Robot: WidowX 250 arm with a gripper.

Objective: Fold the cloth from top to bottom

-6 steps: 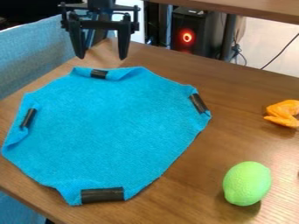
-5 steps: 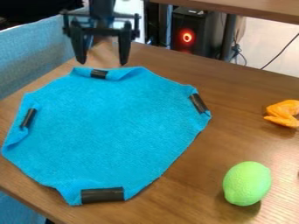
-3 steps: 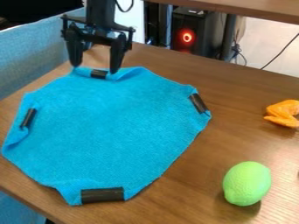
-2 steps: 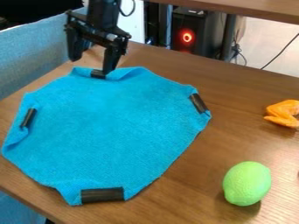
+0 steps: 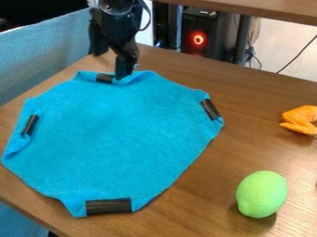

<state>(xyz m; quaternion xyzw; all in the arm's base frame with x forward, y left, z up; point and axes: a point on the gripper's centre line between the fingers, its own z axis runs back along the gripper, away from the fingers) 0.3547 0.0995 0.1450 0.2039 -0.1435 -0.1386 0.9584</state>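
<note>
“Four black strips point(image 5: 108, 206) on the blue cloth point(image 5: 117, 139): one at the top, one at the bottom, one on each side. Position?”

“Cloth lies spread on the wooden counter point(image 5: 248, 148), left and centre of the view. Outline roughly many-sided, edges turned over near the top and left strips.”

“End effector point(image 5: 111, 65)?”

“Upper left, over the far edge of the cloth, tilted. Released, its two fingers apart. Right-hand finger in the view is lower, its tip seen just beside the top strip. Whether it touches the fabric, cannot tell.”

“Other items on the counter?”

“Green lime-like fruit point(image 5: 262, 194), lower right, well apart from the cloth. Orange object point(image 5: 302, 121) at the right edge, farther back than the fruit; kind uncertain.”

“Surroundings?”

“Pale blue fabric point(image 5: 40, 60) along the left side of the counter. Behind the counter, a black box point(image 5: 213, 34) with a glowing red ring point(image 5: 198, 39). Brown board point(image 5: 254, 8) across the top right. Thin dark cable point(image 5: 298, 56) below it, against a pale floor point(image 5: 278, 41).”
</note>
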